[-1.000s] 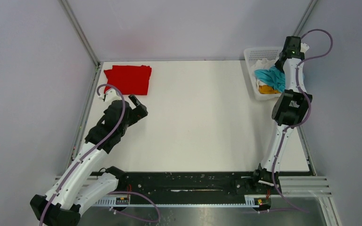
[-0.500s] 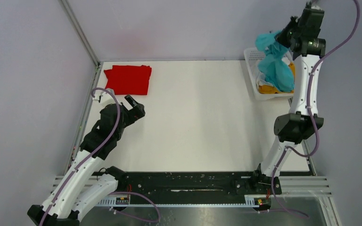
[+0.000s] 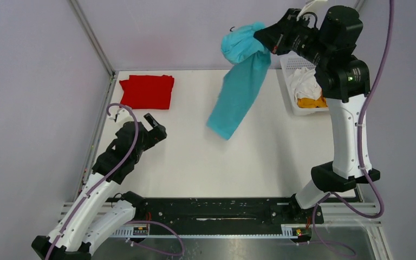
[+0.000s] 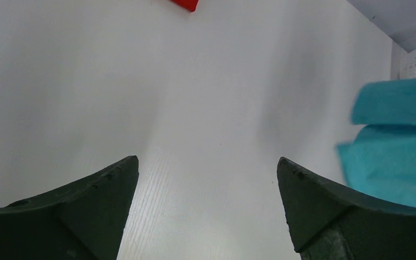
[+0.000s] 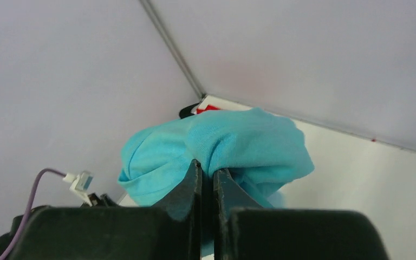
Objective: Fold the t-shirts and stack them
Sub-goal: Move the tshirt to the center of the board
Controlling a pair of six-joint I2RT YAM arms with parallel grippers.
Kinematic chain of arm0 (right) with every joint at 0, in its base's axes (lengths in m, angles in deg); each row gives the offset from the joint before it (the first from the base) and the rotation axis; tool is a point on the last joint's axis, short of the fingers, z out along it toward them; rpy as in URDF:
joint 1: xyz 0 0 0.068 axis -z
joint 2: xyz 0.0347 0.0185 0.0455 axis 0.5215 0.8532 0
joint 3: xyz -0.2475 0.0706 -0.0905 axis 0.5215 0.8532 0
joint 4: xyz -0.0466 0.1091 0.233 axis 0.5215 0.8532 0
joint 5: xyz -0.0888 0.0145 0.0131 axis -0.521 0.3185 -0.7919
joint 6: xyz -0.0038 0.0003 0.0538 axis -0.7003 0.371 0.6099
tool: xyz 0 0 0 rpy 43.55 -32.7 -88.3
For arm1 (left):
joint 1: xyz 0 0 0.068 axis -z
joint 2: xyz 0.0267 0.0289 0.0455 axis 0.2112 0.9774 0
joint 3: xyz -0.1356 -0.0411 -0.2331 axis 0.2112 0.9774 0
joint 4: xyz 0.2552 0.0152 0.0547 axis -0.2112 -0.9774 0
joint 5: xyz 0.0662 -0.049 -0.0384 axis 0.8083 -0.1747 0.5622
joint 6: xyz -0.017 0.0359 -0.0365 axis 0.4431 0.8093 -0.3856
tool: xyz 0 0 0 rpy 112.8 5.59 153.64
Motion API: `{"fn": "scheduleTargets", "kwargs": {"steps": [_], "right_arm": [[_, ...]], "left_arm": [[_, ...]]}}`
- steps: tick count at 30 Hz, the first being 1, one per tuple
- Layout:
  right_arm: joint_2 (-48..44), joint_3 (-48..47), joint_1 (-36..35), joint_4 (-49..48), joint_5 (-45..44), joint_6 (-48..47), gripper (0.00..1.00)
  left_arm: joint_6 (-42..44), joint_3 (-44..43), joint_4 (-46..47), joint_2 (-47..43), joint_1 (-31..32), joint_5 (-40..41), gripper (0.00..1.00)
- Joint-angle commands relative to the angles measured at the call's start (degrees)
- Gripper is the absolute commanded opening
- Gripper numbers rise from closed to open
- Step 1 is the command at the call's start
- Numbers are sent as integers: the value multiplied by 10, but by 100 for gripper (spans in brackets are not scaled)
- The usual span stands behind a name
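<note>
Bright red fabric t-shirt (image 3: 147,91): folded flat, sitting in the far left corner of the white counter (image 3: 195,157).
Left end effector (image 3: 157,123): fingers spread wide apart, nothing in them, near the left edge just short of the red one.
Turquoise-blue fabric t-shirt (image 3: 238,86): dangling in the air over the far edge, right of the middle.
Right end effector (image 3: 268,38): pinched tight on a bunch of the turquoise fabric, up high.
White plastic lattice basket (image 3: 287,64): far right corner, with a crumpled white t-shirt (image 3: 305,81) and a mustard-yellow t-shirt (image 3: 310,102) inside.

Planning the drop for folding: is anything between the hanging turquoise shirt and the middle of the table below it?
Nothing visible. The turquoise shirt hangs from the right gripper over bare table; the red shirt lies far left, the basket far right, the left gripper off to the left.
</note>
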Motion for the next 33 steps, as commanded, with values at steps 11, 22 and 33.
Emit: {"fn": "scheduleTargets", "kwargs": {"steps": [11, 22, 33], "right_arm": [[-123, 715, -4, -269, -242, 75, 54], [-188, 842, 19, -283, -267, 28, 99], [-137, 783, -16, -290, -157, -33, 99]], "left_arm": [[-26, 8, -48, 0, 1, -30, 99], [-50, 82, -16, 116, 2, -131, 99], [-51, 74, 51, 242, -9, -97, 99]]}}
